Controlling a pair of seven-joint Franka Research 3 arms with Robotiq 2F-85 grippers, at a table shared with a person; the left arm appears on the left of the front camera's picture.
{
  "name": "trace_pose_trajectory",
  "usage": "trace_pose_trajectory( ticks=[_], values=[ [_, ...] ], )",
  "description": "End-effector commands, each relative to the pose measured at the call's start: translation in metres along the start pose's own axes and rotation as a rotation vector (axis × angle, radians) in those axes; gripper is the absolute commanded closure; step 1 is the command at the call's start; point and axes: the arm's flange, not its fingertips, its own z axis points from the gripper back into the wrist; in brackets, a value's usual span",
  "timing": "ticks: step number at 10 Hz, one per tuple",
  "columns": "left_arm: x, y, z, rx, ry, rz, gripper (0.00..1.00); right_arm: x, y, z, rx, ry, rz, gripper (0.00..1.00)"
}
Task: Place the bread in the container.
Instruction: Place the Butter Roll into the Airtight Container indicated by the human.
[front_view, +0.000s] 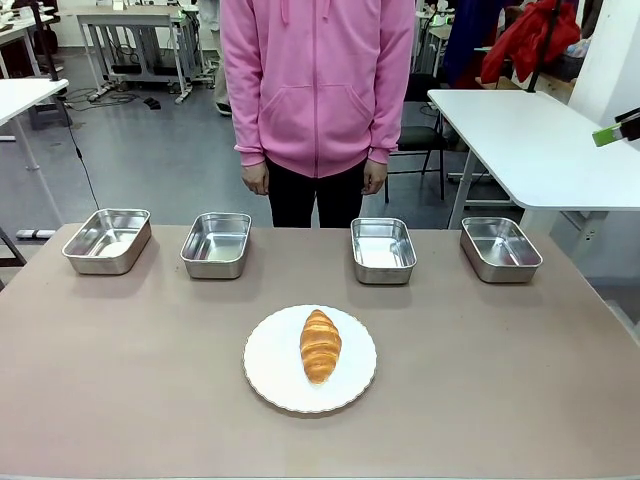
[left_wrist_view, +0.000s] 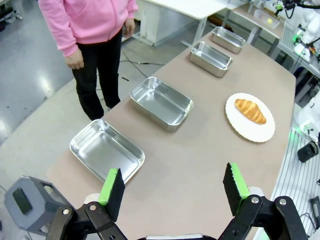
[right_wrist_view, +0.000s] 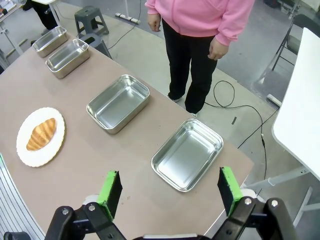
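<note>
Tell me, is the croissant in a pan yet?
No, out. The croissant lies on the white plate; all four pans look empty.

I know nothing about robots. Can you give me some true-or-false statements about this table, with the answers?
1. The croissant lies on a white plate. True.
2. Three steel pans stand on the table. False: four pans stand in a row.
3. One pan already holds bread. False: all four are empty.
4. The left gripper and the right gripper are open, holding nothing. True.
5. The person is lifting the plate. False: the person's hands hang at their sides.
</note>
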Motion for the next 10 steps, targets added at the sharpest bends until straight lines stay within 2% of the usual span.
trace_pose_trajectory(
  ticks=[1, 10],
  values=[
    [0.0009, -0.0011, 0.0002, -0.001, -0.002, -0.009, 0.00, 0.0016, -0.0002, -0.0002, 0.008, -0.012, 0.001, 0.00],
    [0.0009, -0.0011, 0.0002, -0.001, -0.002, -0.009, 0.00, 0.0016, -0.0002, -0.0002, 0.008, -0.012, 0.001, 0.00]
  ],
)
